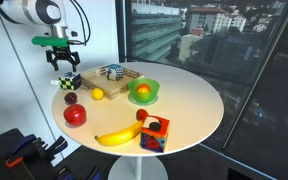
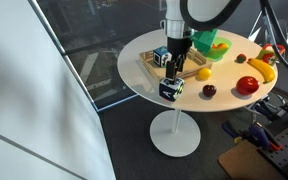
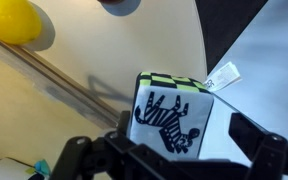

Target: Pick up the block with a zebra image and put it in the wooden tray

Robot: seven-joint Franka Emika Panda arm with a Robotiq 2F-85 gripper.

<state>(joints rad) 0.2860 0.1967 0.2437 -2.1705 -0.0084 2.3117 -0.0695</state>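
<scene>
The block with a zebra image (image 1: 64,83) (image 2: 171,88) sits on the white round table at its edge, just outside the wooden tray (image 1: 91,82) (image 2: 189,68). In the wrist view the block (image 3: 172,112) shows a striped zebra face and a yellow-green checkered top. My gripper (image 1: 62,66) (image 2: 176,68) (image 3: 179,148) is open and hangs right over the block, one finger on each side. A gap shows at one finger. The tray (image 3: 44,95) lies beside the block and holds a black-and-white object with blue patches (image 1: 112,72) (image 2: 160,57).
A lemon (image 1: 97,94) (image 2: 204,73) (image 3: 14,20) and a small dark fruit (image 1: 71,98) (image 2: 208,91) lie near the tray. A green bowl (image 1: 142,93) (image 2: 216,43), red apple (image 1: 75,115) (image 2: 247,85), banana (image 1: 119,136) (image 2: 261,70) and red and blue cube (image 1: 154,133) stand farther off.
</scene>
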